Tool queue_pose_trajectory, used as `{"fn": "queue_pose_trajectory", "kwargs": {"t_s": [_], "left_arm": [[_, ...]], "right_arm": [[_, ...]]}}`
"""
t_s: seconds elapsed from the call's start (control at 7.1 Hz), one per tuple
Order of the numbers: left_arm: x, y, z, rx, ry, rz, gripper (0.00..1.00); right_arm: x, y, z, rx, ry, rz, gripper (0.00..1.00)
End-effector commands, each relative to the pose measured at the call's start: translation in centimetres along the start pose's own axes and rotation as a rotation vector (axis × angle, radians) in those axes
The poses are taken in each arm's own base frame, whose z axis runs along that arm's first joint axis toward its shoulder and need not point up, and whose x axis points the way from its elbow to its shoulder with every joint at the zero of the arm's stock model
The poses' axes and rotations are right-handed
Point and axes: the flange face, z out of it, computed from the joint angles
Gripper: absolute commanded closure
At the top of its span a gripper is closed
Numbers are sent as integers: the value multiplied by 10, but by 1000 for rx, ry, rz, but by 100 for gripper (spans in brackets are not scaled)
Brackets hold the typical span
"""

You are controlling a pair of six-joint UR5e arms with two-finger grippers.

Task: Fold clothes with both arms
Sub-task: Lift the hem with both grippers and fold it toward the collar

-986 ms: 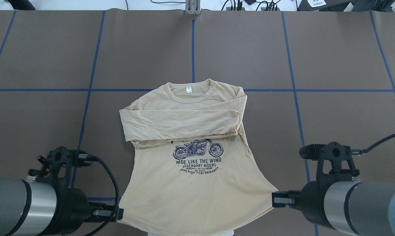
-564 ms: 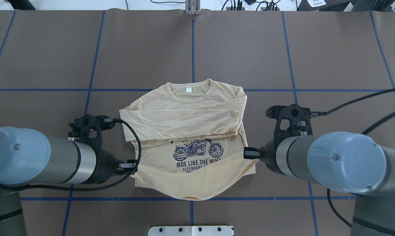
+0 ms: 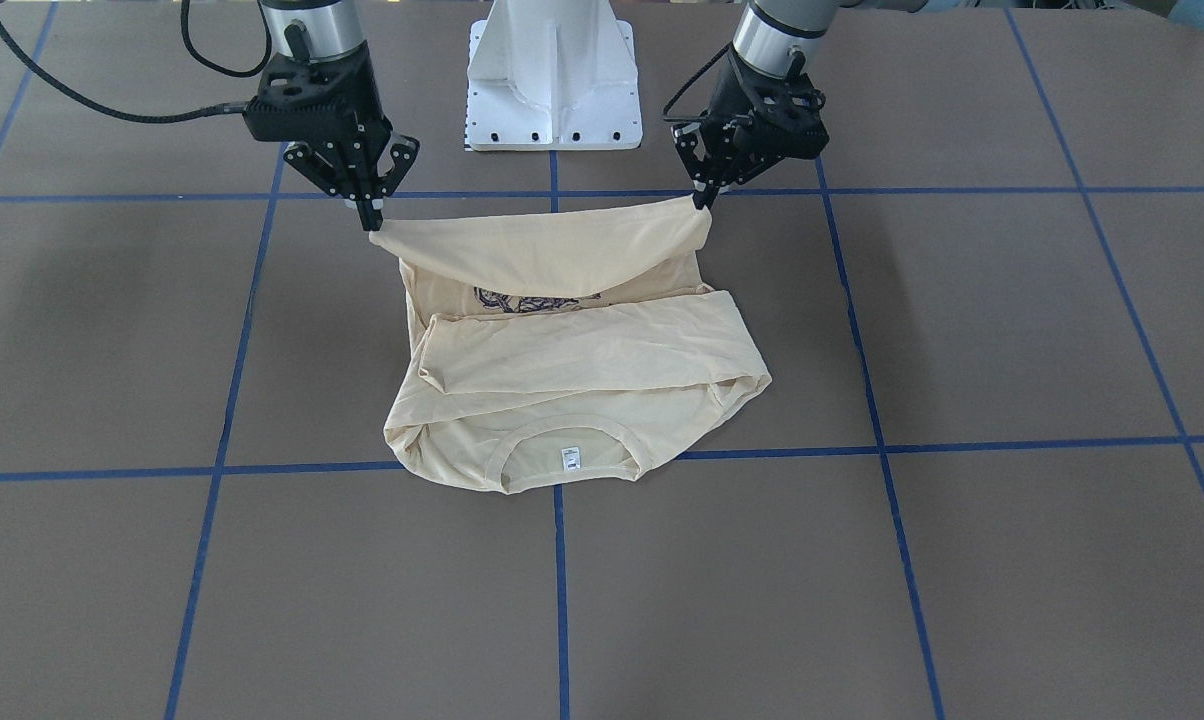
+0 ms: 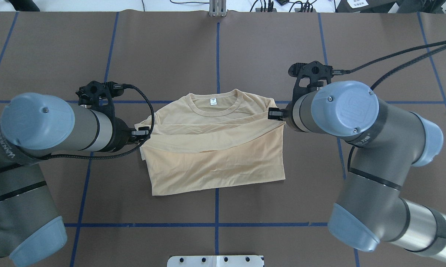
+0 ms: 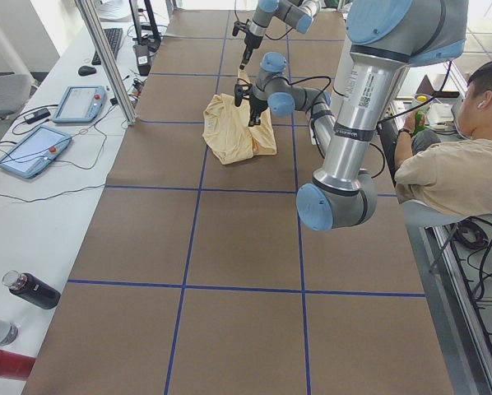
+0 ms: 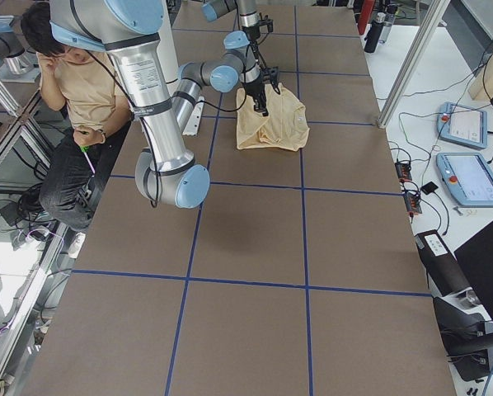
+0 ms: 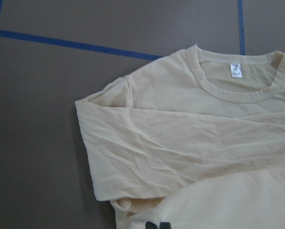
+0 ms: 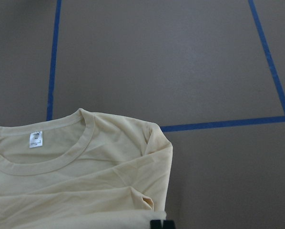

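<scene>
The cream-yellow long-sleeved shirt (image 4: 215, 163) lies mid-table with both sleeves folded across its chest and the neck label (image 4: 213, 101) at the far side. Its bottom hem is lifted off the table and hangs over the body like a sling (image 3: 552, 250), hiding most of the print. My left gripper (image 4: 143, 132) is shut on the hem's left corner, seen at the right in the front-facing view (image 3: 702, 200). My right gripper (image 4: 273, 113) is shut on the other corner (image 3: 372, 222). Both wrist views look down on the collar and sleeves (image 7: 180, 143) (image 8: 76, 181).
The brown mat carries a blue tape grid (image 4: 217, 55). The white pedestal base (image 3: 552, 70) stands at the robot's side of the table. A seated person (image 5: 452, 164) is beside the table. Tablets (image 5: 32, 148) and bottles (image 5: 32, 290) line a side bench.
Both grippers have carried the hem from the table's near edge forward and down toward the collar. The lower half now covers the motorcycle print and part of the sleeves.
</scene>
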Motion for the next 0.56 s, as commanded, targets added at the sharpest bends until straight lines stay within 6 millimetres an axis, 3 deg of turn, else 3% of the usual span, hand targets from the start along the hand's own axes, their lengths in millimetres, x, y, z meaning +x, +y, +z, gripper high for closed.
{"fn": "queue_pose_trajectory", "kwargs": {"t_s": [0.0,0.28,0.42], "left_arm": [[4,-19,24,43,-44,-9,100],[4,-35,66,67,-91,-18,100],[-4,-46,97,91,-87,-21,100]], "right_arm": [[-11,-22,45,28,-11,13,100],[-24,-38,65,34,19,22,100],[-35,-44,85,29,50,24,100]]}}
